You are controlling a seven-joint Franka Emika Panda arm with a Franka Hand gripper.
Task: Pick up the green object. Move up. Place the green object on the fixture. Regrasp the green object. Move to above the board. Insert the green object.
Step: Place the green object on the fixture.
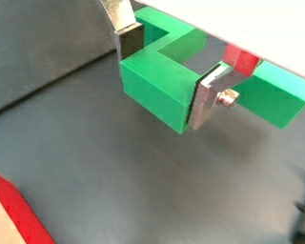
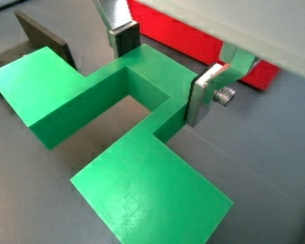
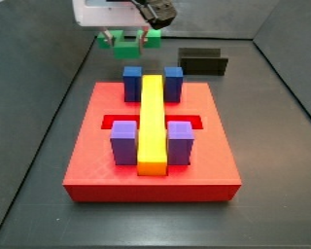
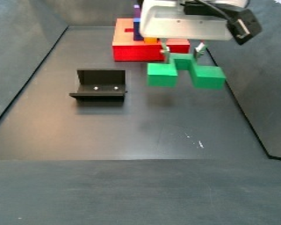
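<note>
Green object is hanging clamped between the tool's closed fingers, needing a level carry toward the fixture to seat squarely.

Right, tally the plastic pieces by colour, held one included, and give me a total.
Green: 1, the green object, held in the gripper above the floor.
Yellow: 1, the long bar on the board.
Blue: 2, blocks at the bar's far end.
Purple: 2, blocks at its near end.
Total: 6
</note>
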